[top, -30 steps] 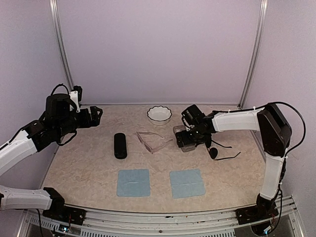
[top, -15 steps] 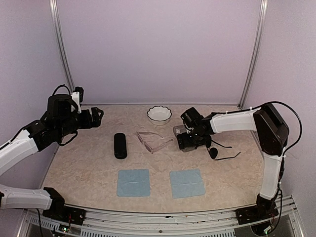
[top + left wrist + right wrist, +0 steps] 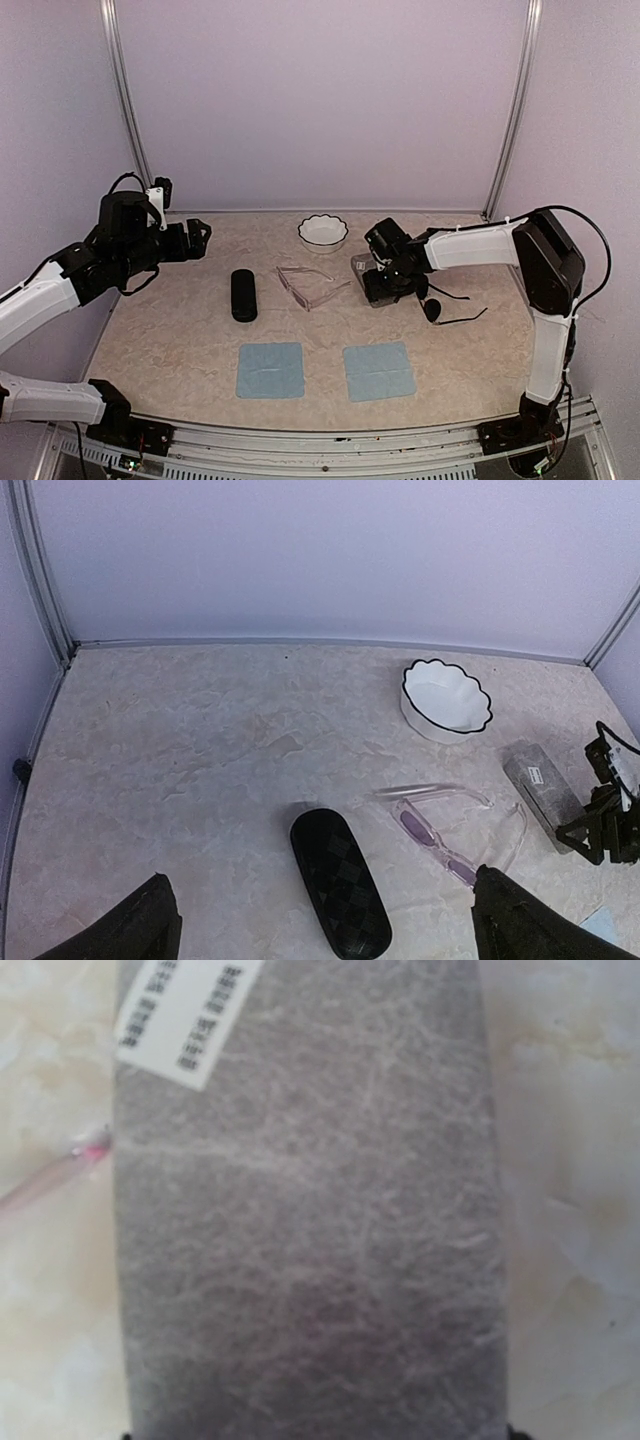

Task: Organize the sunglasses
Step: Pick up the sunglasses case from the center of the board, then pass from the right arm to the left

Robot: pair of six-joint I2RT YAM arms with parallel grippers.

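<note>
The pale pinkish-clear sunglasses (image 3: 310, 286) lie open at the table's middle; they also show in the left wrist view (image 3: 450, 825). The round dark-lensed sunglasses (image 3: 440, 306) lie to the right, in front of my right arm. My right gripper (image 3: 385, 286) is down over the grey speckled case (image 3: 360, 266). In the right wrist view the case (image 3: 300, 1210) fills the frame between wide-spread jaws, and a pink arm tip (image 3: 60, 1175) pokes in at the left. My left gripper (image 3: 196, 238) hangs open and empty above the table's left side, its fingertips (image 3: 150, 925) far apart.
A black oblong case (image 3: 243, 294) lies left of the clear sunglasses. A white scalloped bowl (image 3: 323, 231) stands at the back. Two blue cloths (image 3: 271, 369) (image 3: 379, 371) lie side by side near the front edge. Walls enclose the table.
My right gripper has sunk slightly lower and closer onto the grey case. My left arm has drifted a little. The sunglasses have not moved.
</note>
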